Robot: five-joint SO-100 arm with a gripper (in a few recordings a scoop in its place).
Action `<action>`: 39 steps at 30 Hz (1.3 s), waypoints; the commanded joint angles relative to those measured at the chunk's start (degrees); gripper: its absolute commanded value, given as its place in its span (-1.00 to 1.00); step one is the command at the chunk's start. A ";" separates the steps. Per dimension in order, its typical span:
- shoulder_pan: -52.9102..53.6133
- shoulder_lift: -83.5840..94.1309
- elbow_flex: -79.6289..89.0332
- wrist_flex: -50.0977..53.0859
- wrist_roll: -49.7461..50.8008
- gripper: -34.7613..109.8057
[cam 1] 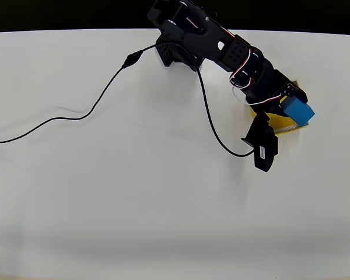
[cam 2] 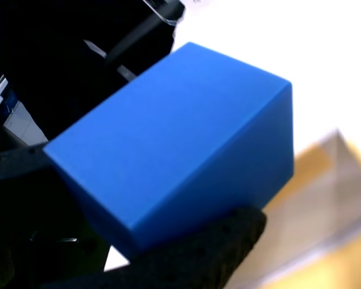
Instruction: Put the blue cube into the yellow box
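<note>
The blue cube (cam 1: 298, 111) hangs tilted over the right part of the yellow box (cam 1: 282, 128), with my gripper (cam 1: 290, 100) shut on it. In the wrist view the blue cube (cam 2: 180, 144) is very close. A black textured finger (cam 2: 216, 247) presses its lower face, and the other dark jaw lies against its upper left side. The yellow box (cam 2: 337, 205) appears blurred behind and below the cube, with a pale rim. In the overhead view the arm hides most of the box.
A black cable (cam 1: 93, 108) snakes across the left and middle of the white table (cam 1: 134, 204) to the arm's base (cam 1: 178, 52) at the back edge. The wrist camera housing (cam 1: 263, 149) juts out in front of the box.
</note>
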 commanded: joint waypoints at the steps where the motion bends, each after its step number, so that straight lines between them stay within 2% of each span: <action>1: -1.23 0.00 -1.76 1.41 -0.70 -0.28; 8: -1.67 -3.34 -1.05 2.72 -3.08 -0.28; 16: -1.32 -5.36 -1.05 6.33 -11.78 -0.27; 22: -1.14 -6.94 -0.70 6.06 -11.43 -0.21; 30: 1.58 -7.65 0.00 -2.46 -11.43 0.00; 39: 5.98 -3.25 -5.62 -12.66 -17.14 -0.01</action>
